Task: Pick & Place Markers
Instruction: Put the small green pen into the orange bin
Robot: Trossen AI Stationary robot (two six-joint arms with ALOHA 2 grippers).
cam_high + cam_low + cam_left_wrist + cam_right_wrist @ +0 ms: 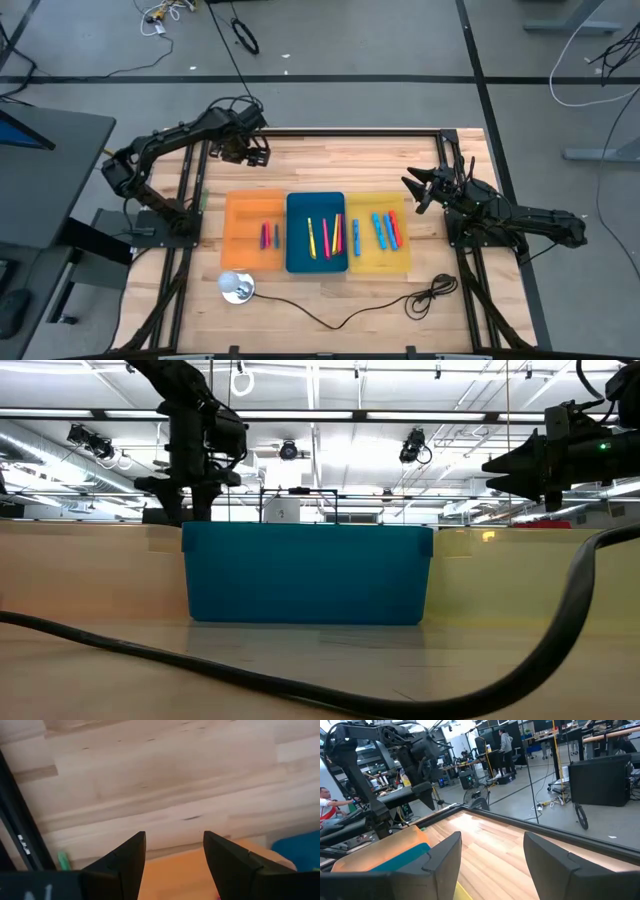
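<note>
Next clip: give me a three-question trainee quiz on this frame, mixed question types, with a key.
1. True or false: the markers lie loose on the table, outside the trays.
2. Which tray is in the middle? A. orange tray B. blue tray C. yellow tray
3. Fill in: the left gripper hovers beyond the far edge of the ______ tray, holding nothing.

Key
1. False. All visible markers lie inside the three trays.
2. B. Orange is on the left arm's side, yellow on the right's.
3. Orange. The right gripper is also open and holding nothing, beside the yellow tray's far corner.
</note>
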